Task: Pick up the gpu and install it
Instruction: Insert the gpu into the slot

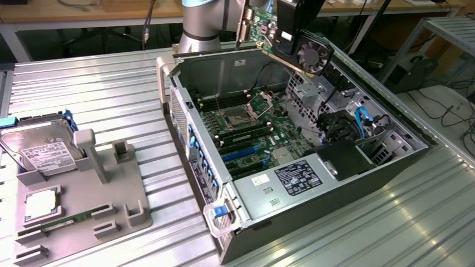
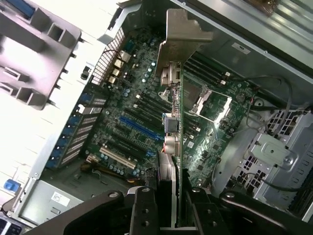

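1. Where the arm [image 1: 199, 25] stands at the far side of the slatted metal table [image 1: 97, 89], the gpu [image 1: 291, 40] is held in the air, above the far rim of the open computer case [image 1: 215, 69].
2. The card is seen tilted and clear of the case. Its green board is turned toward the exterior view's left and its black fan [image 1: 312, 54] toward the exterior view's right.
3. The gripper [image 2: 171, 208] is closed onto the gpu [image 2: 176, 147]. In the wrist view a dark finger [image 2: 144, 210] is pressed against each flat side, with the card seen edge-on between them.
4. The silver bracket [image 2: 185, 36] is carried at the end of the card farthest from the fingers.
5. Beyond the card, the motherboard [image 2: 122, 112] is exposed inside the case. A blue slot [image 2: 139, 128] is noted on it, not touched by the card.
6. The gpu is not yet seated in any slot.
7. At the exterior view's left a grey holder [image 1: 89, 194] is set on the table, apart from the case. A hard drive [image 1: 41, 147] and a RAM stick [image 1: 70, 219] are lodged in it.
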You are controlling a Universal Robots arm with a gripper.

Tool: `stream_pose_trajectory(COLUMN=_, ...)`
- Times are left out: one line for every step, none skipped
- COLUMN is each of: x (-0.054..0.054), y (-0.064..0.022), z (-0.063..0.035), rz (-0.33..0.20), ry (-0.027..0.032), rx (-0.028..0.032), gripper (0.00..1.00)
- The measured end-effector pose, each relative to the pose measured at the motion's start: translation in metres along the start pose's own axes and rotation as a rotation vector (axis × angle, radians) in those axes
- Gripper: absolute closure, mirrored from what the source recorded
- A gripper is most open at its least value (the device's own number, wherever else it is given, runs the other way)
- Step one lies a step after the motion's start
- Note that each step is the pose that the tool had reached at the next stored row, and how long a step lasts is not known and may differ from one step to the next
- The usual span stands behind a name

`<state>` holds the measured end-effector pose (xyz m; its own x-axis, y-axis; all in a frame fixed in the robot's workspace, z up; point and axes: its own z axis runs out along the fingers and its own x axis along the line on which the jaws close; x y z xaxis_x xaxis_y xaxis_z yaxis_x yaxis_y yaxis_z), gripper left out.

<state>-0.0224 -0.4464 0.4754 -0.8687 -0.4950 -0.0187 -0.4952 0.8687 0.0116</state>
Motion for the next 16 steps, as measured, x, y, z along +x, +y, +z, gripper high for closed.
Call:
stream_pose_trajectory(x=0.0, y=0.0, z=0.0, rz=-0.011, ry=0.0001, rx=-0.0002, gripper=0.72)
stream_pose_trajectory(x=0.0, y=0.0, z=0.0, rz=-0.025, ry=0.0003, rx=-0.0005, gripper=0.72)
stream_pose_trajectory(x=0.0, y=0.0, z=0.0, rz=-0.038, ry=0.0005, rx=-0.0007, gripper=0.72)
stream_pose_trajectory(x=0.0, y=0.0, z=0.0, rz=-0.054, ry=0.0007, rx=-0.001, gripper=0.72)
stream_pose_trajectory(x=0.0, y=0.0, z=0.0001, rz=-0.07, ry=0.0008, rx=-0.0013, gripper=0.72)
stream_pose_trajectory(x=0.0, y=0.0, z=0.0001, rz=-0.083, ry=0.001, rx=-0.0015, gripper=0.72)
stream_pose_trajectory(x=0.0, y=0.0, z=0.0001, rz=-0.102, ry=0.0012, rx=-0.0019, gripper=0.72)
stream_pose_trajectory(x=0.0, y=0.0, z=0.0001, rz=-0.113, ry=0.0013, rx=-0.0021, gripper=0.72)
stream_pose_trajectory(x=0.0, y=0.0, z=0.0001, rz=-0.125, ry=0.0014, rx=-0.0024, gripper=0.72)
stream_pose_trajectory(x=0.0, y=0.0, z=0.0001, rz=-0.139, ry=0.0015, rx=-0.0027, gripper=0.72)
stream_pose_trajectory(x=0.0, y=0.0, z=0.0001, rz=-0.15, ry=0.0017, rx=-0.0028, gripper=0.72)
stream_pose_trajectory(x=0.0, y=0.0, z=0.0001, rz=-0.159, ry=0.0018, rx=-0.003, gripper=0.72)
stream_pose_trajectory(x=0.0, y=0.0, z=0.0001, rz=-0.17, ry=0.002, rx=-0.0032, gripper=0.72)
stream_pose_trajectory(x=0.0, y=0.0, z=0.0001, rz=-0.18, ry=0.0022, rx=-0.0033, gripper=0.72)
stream_pose_trajectory(x=0.0, y=0.0, z=0.0001, rz=-0.19, ry=0.0022, rx=-0.0035, gripper=0.72)
stream_pose_trajectory(x=0.0, y=0.0, z=0.0001, rz=-0.2, ry=0.0024, rx=-0.0037, gripper=0.72)
